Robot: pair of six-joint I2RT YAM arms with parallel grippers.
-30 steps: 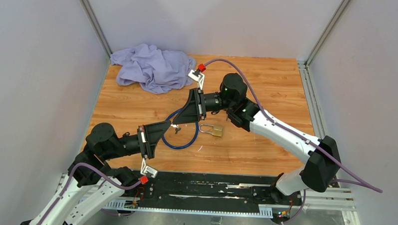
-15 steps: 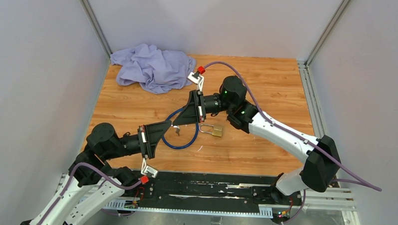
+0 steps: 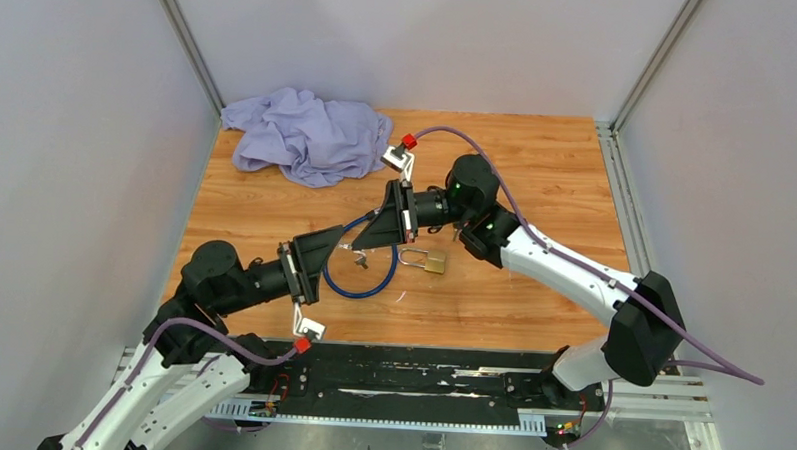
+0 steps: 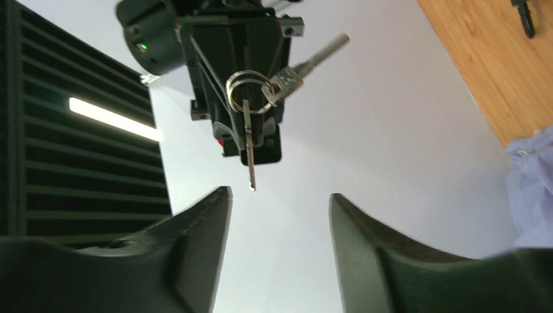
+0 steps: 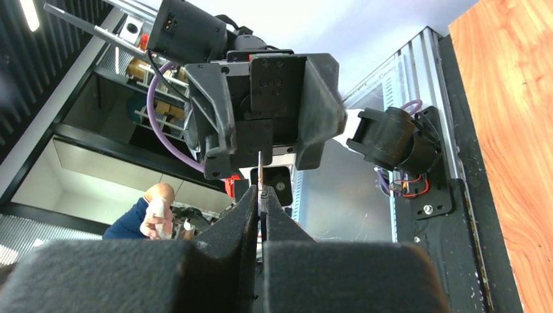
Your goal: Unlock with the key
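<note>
My right gripper (image 3: 352,245) is shut on the key (image 5: 260,171), whose thin blade pokes out past its closed fingertips (image 5: 251,195). Seen from the left wrist, a key ring (image 4: 251,91) sits at the right gripper's tip, with one key (image 4: 250,153) hanging down and another sticking out sideways. My left gripper (image 4: 280,192) is open just short of the bunch and holds nothing; its fingers (image 5: 319,111) spread on either side. The brass padlock (image 3: 428,259) lies on the table right of a blue cable loop (image 3: 358,279).
A crumpled lilac cloth (image 3: 298,133) lies at the back left of the wooden table (image 3: 536,170). Grey walls close in on three sides. A black rail (image 3: 419,371) runs along the near edge.
My left gripper has opened and let go of the key bunch, drawing back a little. My right gripper has shut on the key and now holds it alone.
</note>
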